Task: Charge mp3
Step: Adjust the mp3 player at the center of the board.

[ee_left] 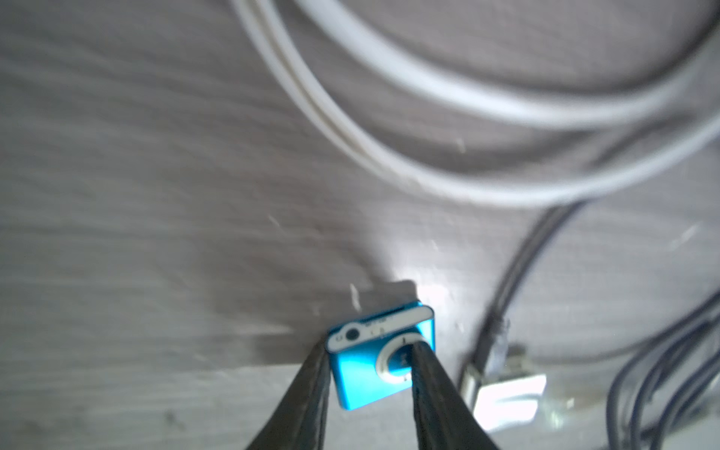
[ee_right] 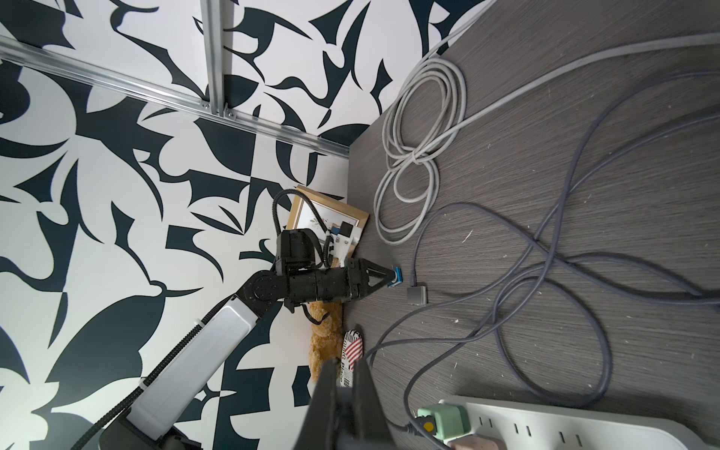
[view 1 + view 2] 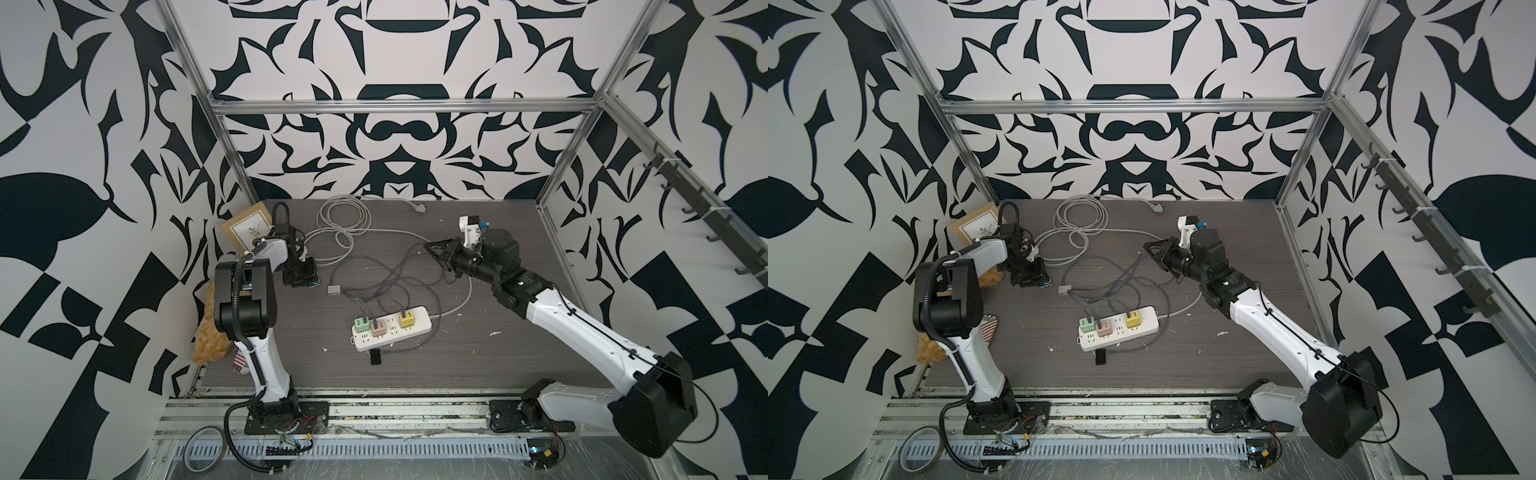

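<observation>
Three patterned walls [image 3: 395, 137], grey table [image 3: 478, 353]; left gripper [image 1: 370, 346] tight on mp3 [image 1: 358, 374], right gripper [image 3: 428, 248] closed.

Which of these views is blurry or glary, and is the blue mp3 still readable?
Left wrist view: cables and table smeared, white glare beside the mp3, which stays fairly sharp. Right wrist view: crisp, mp3 tiny. Both top views: sharp, evenly lit, mp3 only a blue speck.

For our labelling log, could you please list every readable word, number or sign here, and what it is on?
"Place", as far as it can be made out, ends the black print on the red-striped item; the letters before it are unclear.
On the mp3: tiny marks along its pale edge, too blurred to read.
On the power strip: no print legible.
</observation>
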Controlling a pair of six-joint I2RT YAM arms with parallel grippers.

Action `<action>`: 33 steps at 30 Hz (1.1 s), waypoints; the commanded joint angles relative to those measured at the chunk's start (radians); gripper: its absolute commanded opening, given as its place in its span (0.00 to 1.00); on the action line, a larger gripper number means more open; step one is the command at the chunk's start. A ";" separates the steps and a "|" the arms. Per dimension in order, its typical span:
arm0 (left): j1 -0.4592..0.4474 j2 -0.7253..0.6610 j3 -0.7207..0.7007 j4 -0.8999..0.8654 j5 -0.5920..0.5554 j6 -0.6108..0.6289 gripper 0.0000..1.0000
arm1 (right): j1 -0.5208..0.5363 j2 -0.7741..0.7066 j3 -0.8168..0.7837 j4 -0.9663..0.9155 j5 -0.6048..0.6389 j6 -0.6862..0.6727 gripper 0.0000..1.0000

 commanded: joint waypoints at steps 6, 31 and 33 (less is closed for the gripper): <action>-0.036 -0.097 -0.042 -0.184 -0.094 0.126 0.48 | -0.004 -0.051 0.046 -0.047 0.001 -0.026 0.00; -0.139 -0.315 -0.347 0.009 -0.070 -0.612 0.06 | -0.033 -0.080 0.069 -0.092 -0.084 -0.060 0.00; -0.138 -0.278 -0.321 0.019 -0.099 -0.635 0.05 | -0.034 -0.083 0.067 -0.086 -0.083 -0.057 0.00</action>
